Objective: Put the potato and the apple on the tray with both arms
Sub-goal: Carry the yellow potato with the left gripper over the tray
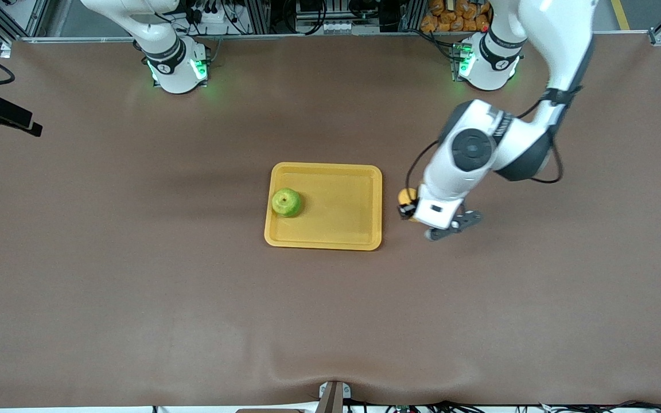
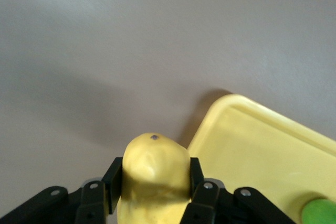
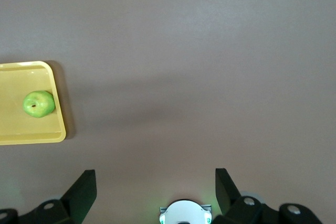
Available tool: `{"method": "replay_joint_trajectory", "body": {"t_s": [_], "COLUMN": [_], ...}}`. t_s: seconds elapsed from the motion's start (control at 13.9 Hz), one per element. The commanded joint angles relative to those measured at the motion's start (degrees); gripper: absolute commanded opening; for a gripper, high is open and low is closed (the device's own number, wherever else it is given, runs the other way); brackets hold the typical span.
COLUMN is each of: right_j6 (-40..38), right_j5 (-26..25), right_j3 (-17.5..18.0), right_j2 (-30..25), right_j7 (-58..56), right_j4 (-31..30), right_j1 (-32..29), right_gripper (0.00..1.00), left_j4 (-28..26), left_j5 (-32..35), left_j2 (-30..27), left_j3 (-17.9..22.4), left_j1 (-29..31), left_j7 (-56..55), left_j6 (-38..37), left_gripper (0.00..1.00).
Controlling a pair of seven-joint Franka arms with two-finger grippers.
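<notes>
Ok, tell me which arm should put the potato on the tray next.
Left. The left pincer is already shut on the potato, in the air just off the tray edge. The right pincer is open, empty, out to the side of its own base; the apple already sits on the tray.

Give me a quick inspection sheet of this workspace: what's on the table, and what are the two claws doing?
Surface: brown table, bare around the tray.
Job's things: apple on yellow tray; potato not yet on it.
Clutter: nothing seen.
Grippers: left gripper shut on potato, beside the tray's edge toward the left arm's end; right gripper open, waiting high above the table.
Cables: dark cable looped along left arm.
Surroundings: metal frame, orange items past table edge.
</notes>
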Motion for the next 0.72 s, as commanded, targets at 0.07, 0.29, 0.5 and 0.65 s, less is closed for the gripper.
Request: {"method": "replay_joint_trajectory", "body": {"t_s": [0.07, 0.29, 0.5, 0.65], "right_j6": [-2.3, -3.1, -3.1, -3.0], "right_j5": [-3.8, -3.8, -3.9, -3.8], "right_j3": [2.0, 2.2, 2.0, 1.9], "right_j2": [-1.2, -0.9, -0.9, -0.8], "right_j7": [-0.3, 0.6, 0.5, 0.3], "right_j4": [2.3, 3.5, 3.5, 3.5], "right_j1": [0.5, 0.2, -0.1, -0.2], "right_gripper": [1.00, 1.00, 1.00, 1.00], "left_j4": [5.5, 7.6, 8.9, 9.1], "left_j5": [4.6, 9.9, 14.4, 14.5], "left_j2": [5.5, 9.5, 12.8, 14.0], "left_j3": [0.4, 0.9, 0.8, 0.8], "left_j1": [-4.6, -8.6, -11.9, -12.9], "left_j7": [-5.2, -5.4, -5.7, -5.9], "left_j6": [-1.2, -1.2, -1.2, -1.2], "left_gripper": [0.00, 0.00, 0.00, 0.00]}}
